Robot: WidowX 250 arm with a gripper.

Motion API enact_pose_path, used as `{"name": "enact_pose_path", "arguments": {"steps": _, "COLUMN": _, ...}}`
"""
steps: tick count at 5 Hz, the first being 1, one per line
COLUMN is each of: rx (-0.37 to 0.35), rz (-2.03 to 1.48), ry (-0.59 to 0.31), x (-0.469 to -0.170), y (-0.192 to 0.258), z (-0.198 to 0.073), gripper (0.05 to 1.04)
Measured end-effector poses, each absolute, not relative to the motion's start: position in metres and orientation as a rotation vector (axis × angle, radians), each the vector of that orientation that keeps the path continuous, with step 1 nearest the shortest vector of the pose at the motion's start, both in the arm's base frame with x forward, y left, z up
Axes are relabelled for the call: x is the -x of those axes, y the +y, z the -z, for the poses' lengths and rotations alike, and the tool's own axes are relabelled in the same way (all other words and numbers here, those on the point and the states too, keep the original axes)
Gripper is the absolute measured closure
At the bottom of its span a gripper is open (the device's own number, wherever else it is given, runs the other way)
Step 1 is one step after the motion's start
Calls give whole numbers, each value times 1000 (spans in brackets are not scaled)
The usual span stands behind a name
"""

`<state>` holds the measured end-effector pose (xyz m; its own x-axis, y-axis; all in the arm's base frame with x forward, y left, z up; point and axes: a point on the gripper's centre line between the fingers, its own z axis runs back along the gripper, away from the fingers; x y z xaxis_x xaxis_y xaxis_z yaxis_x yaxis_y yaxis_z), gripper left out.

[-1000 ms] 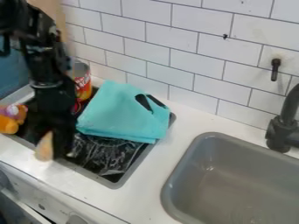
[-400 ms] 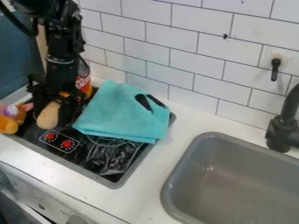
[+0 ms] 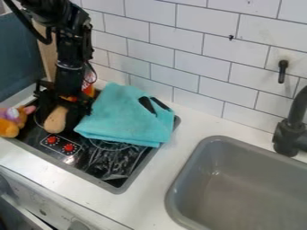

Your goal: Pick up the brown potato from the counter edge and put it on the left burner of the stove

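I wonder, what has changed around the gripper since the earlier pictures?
The gripper and the tan, rounded thing at it have shifted back from the counter's front edge, uncovering two red dials. Whether its hold changed, I cannot tell. The teal cloth, plush toy and sink stayed put.

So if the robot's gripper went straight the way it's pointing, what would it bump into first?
Probably the tan, rounded thing right by the gripper, just below it. Depth is hard to tell, though, so it might meet the black stove top first.
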<state>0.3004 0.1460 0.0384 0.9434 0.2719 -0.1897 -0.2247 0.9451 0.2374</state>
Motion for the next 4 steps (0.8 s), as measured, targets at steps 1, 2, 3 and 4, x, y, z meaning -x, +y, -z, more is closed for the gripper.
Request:
{"name": "enact_pose_path", "arguments": {"steps": 1, "rx": -200, "rz": -252, "ry": 246, "x": -305, "y": 149, "z": -36, "gripper": 395}}
{"name": "enact_pose_path", "arguments": {"steps": 2, "rx": -200, "rz": -256, "ry": 263, "x": -307, "y": 151, "z": -36, "gripper": 395}}
{"name": "enact_pose_path", "arguments": {"steps": 3, "rx": -191, "rz": -253, "ry": 278, "x": -306, "y": 155, "z": -35, "gripper": 319}}
{"name": "enact_pose_path", "arguments": {"steps": 4, "rx": -193, "rz": -259, "ry": 285, "x": -304, "y": 157, "z": -35, "gripper": 112}}
